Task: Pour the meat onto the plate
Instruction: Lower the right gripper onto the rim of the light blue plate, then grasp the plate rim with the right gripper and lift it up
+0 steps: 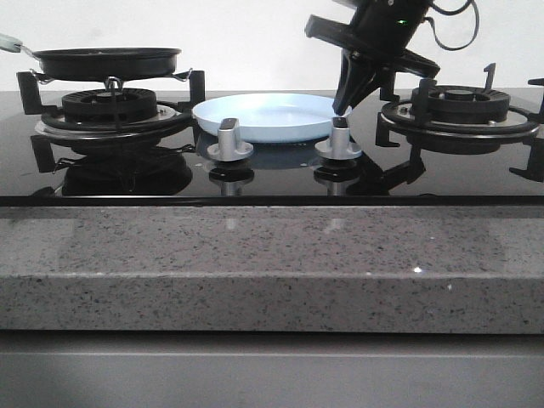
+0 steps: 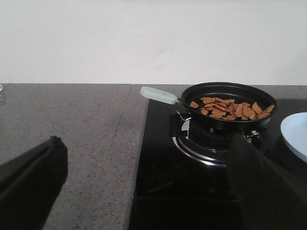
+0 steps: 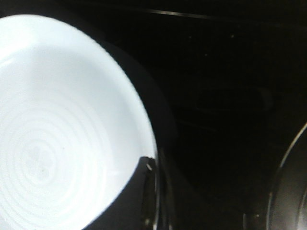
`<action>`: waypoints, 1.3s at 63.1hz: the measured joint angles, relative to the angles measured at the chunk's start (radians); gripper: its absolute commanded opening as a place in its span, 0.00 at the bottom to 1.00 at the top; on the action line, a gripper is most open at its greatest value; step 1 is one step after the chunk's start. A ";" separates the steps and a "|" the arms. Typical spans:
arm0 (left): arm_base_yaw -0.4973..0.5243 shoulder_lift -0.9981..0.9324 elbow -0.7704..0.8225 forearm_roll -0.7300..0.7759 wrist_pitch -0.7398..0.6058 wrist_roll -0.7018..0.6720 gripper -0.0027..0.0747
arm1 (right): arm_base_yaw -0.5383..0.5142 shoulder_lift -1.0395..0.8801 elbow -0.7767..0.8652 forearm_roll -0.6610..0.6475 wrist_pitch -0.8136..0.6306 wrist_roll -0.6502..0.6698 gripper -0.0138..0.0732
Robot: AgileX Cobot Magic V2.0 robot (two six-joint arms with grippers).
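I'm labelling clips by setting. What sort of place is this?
Likely a kitchen cooktop: a gas burner under a frying pan of meat, stove knobs, and a granite-like counter.

Plate (image 1: 263,115): pale light blue, plain; faint concentric rings show in the right wrist view. Meat (image 2: 230,108): orange-brown pieces. Frying pan (image 2: 225,103): black, with a pale mint-green handle (image 2: 158,95). Stove top (image 1: 272,174): glossy black glass. Knobs (image 1: 229,138): silver-grey. Burner grates (image 1: 110,106): black. Surface (image 1: 272,255): grey, speckled dark. Wall (image 2: 153,38): white. Right hand (image 1: 342,109): black.
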 measured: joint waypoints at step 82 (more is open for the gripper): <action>0.000 0.000 0.000 0.000 0.000 0.000 0.88 | 0.058 -0.645 0.794 0.022 -0.204 -0.173 0.09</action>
